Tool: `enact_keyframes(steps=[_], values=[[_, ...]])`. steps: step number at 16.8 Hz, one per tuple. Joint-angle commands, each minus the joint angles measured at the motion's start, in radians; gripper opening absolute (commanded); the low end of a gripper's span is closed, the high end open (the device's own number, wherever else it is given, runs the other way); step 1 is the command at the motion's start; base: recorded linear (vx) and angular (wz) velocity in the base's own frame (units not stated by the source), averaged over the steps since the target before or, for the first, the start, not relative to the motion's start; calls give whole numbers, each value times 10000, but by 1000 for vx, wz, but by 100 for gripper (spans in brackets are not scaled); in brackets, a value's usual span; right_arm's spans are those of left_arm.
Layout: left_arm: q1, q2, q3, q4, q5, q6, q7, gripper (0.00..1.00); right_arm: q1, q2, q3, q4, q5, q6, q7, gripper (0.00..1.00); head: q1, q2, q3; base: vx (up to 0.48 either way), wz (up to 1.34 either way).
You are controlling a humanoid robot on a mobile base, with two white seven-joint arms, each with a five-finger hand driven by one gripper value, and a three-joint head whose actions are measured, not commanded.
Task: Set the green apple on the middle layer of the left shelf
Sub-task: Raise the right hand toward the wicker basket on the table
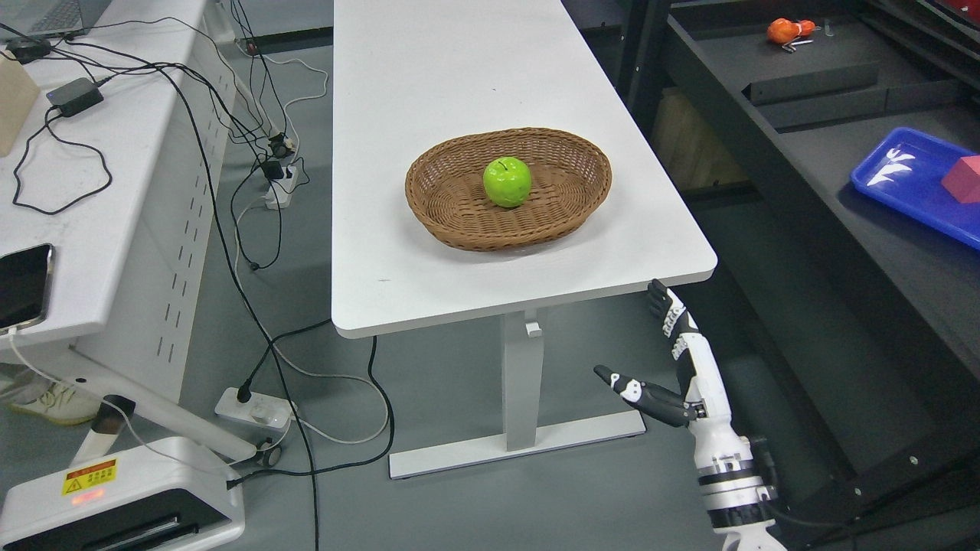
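Note:
A green apple (pixel 507 182) lies in the middle of a brown wicker basket (pixel 448 218) on a white table (pixel 429 84). My right hand (pixel 639 344) is below and in front of the table's front right corner, well short of the apple. Its fingers (pixel 668 310) point up, its thumb sticks out to the left, and it holds nothing. A dark shelf unit (pixel 827 199) stands on the right of the picture. My left arm does not show.
A blue tray (pixel 903 184) with a red block (pixel 966 180) lies on the dark shelf, with an orange object (pixel 788 30) further back. A white desk (pixel 115 153) with cables, a phone (pixel 23 285) and a charger stands left. Power strips and cables lie on the floor.

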Motion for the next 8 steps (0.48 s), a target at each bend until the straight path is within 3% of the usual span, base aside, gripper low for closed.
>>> enact_keyframes(steps=[1,6,8], values=[[-1,175,0,-3,0,2,-2,100,-90,-130,111,-199,-24,-77,15,100,0,0,0,57,0],[-1,175,0,-3,0,2,-2,100,-487,-139,-71,-153,-55,-63,15,100,0,0,0,168,97],[-1,175,0,-3,0,2,-2,100,-886,-1161,-546,-168,311,91,30,100,0,0,0,219,80]])
